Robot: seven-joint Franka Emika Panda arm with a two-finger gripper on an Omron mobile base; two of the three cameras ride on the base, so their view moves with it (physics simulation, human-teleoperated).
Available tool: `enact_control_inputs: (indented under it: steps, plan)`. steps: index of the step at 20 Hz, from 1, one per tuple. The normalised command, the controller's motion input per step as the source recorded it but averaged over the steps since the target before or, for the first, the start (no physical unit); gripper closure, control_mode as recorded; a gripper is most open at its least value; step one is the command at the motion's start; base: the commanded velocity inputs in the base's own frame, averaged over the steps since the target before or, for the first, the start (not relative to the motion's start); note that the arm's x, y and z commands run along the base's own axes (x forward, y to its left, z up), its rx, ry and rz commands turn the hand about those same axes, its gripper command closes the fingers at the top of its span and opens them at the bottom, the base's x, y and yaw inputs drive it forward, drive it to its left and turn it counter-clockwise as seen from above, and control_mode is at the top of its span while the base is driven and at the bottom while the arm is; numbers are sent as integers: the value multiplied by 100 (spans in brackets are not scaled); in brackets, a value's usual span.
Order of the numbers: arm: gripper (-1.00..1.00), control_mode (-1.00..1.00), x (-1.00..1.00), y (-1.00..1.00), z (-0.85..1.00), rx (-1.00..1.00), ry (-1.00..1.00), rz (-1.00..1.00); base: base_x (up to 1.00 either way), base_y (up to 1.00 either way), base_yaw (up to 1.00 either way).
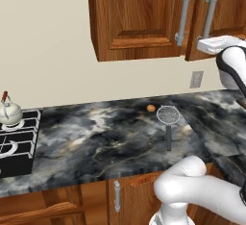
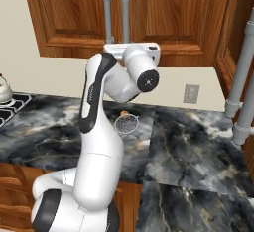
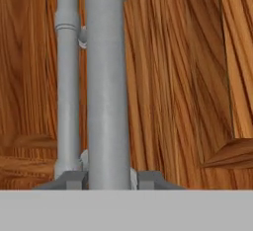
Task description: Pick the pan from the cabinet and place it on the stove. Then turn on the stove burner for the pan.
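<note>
The arm reaches up to the cabinet [image 1: 139,17], whose left panelled door is closed and right one slightly open. The claw [image 3: 108,178] sits at the lower end of one of the two grey bar handles [image 3: 105,82] where the doors meet. In the hand view that handle runs straight up between the two dark fingertips [image 3: 71,179], one on each side of the bar and right against it, so the claw is pinching the handle. The second bar handle [image 3: 67,77] stands just beside it, to the left in that view, against the reddish-brown door wood.

From the right base view the white hand meets the cabinet's bottom rail just below the pair of handles [image 2: 115,15].

Down on the dark marbled surface [image 1: 105,142], a round silver mesh strainer [image 1: 168,116] lies with its grey handle pointing toward the front edge, and a small orange object [image 1: 151,108] rests just beside it near the wall. Well apart to the left is the stove [image 1: 17,142], with a small white kettle [image 1: 9,112] on a rear grate. A wall outlet [image 1: 196,79] is set below the cabinet.
</note>
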Motion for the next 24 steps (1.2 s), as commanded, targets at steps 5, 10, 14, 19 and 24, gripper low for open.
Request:
enact_control_inputs:
  steps: [5, 10, 14, 19, 24]
  plan:
    - [100, -100, -49, -51, 18, -5, 0, 13, 0, 0, 0]
    - [100, -100, -40, -50, 18, -5, 1, 10, 0, 0, 0]
    - [100, -100, -27, -61, 12, -5, 3, 7, 0, 0, 0]
    - [100, -100, -32, -68, 6, -2, 0, 5, 0, 0, 0]
    - [100, -100, -35, -69, 1, 0, 0, 0, 0, 0, 0]
